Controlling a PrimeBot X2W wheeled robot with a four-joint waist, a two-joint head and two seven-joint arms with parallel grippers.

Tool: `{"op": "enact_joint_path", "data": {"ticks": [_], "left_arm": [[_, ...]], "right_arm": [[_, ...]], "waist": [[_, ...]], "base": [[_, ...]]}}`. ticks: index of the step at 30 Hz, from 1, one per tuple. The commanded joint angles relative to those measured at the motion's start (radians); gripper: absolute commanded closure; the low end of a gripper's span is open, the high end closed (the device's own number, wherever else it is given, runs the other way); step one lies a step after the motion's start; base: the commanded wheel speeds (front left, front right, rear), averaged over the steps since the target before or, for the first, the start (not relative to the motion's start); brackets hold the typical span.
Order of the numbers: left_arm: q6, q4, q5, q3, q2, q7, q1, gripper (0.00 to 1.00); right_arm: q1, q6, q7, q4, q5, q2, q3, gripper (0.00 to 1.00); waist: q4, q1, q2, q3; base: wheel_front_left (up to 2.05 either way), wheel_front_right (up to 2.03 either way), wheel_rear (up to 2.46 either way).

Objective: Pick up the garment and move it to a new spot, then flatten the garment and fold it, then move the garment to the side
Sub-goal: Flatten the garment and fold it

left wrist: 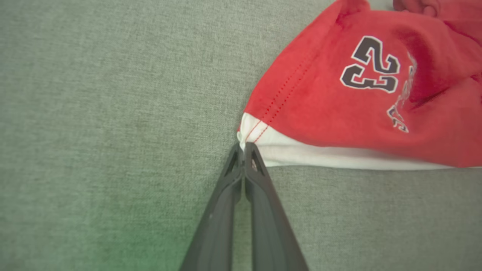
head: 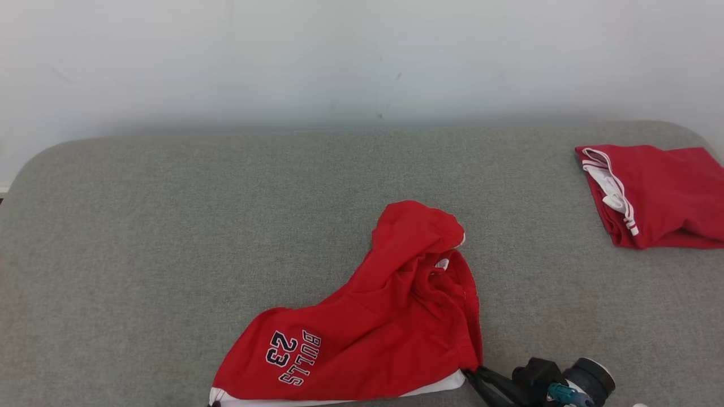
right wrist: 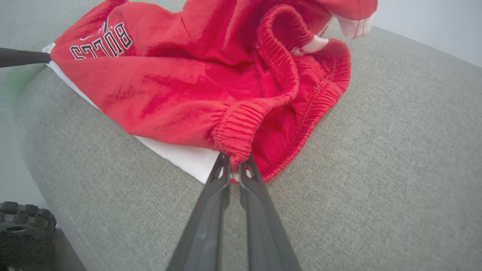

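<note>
The garment [head: 373, 316] is a crumpled pair of red shorts with white trim and "BULLS 23" lettering, lying near the front edge of the grey surface. My left gripper [left wrist: 244, 148] is shut on the white hem corner of the garment [left wrist: 339, 101]. My right gripper [right wrist: 234, 162] is shut on the elastic waistband of the garment [right wrist: 211, 86], and it appears in the head view [head: 470, 373] at the garment's lower right corner. The left gripper's finger [right wrist: 22, 57] pokes in at the hem on the left of the right wrist view.
A second red garment [head: 656, 195], folded, with white trim, lies at the far right of the grey padded surface [head: 169, 226]. A white wall stands behind. The surface's rounded front edge [right wrist: 41, 165] drops away close to both grippers.
</note>
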Motion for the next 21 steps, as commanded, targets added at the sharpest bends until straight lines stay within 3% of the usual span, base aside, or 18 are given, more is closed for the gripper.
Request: {"op": "enact_joint_path", "data": {"ticks": [1, 5, 11, 15, 21], "left_arm": [[-0.005, 0.024, -0.003, 0.000, 0.001, -0.017, -0.007, 1.00], [-0.013, 0.014, -0.010, 0.009, 0.004, -0.077, 0.001, 1.00], [0.040, -0.138, 0.034, 0.030, 0.048, -0.093, -0.043, 1.00], [0.065, -0.266, 0.044, 0.055, 0.090, -0.046, -0.143, 1.00], [0.039, -0.337, 0.034, 0.065, 0.128, 0.095, -0.448, 1.00]], "right_arm": [[-0.008, -0.002, -0.018, 0.002, 0.014, 0.009, 0.006, 1.00], [-0.001, -0.002, -0.043, -0.016, 0.044, -0.002, 0.003, 1.00], [-0.028, -0.002, -0.034, -0.115, 0.093, -0.017, -0.037, 1.00], [-0.097, -0.002, 0.014, -0.207, 0.140, -0.034, -0.062, 1.00], [-0.336, -0.002, 0.081, -0.263, 0.197, -0.035, -0.097, 1.00]], "waist": [[-0.005, -0.0001, -0.0001, -0.005], [-0.011, -0.0001, -0.0001, -0.017], [-0.013, -0.0001, -0.0001, -0.023], [-0.019, -0.0001, -0.0001, -0.006], [-0.052, -0.0001, -0.0001, 0.087]], "base": [[0.00, 0.00, 0.00], [0.00, 0.00, 0.00], [0.00, 0.00, 0.00], [0.00, 0.00, 0.00], [0.00, 0.00, 0.00]]}}
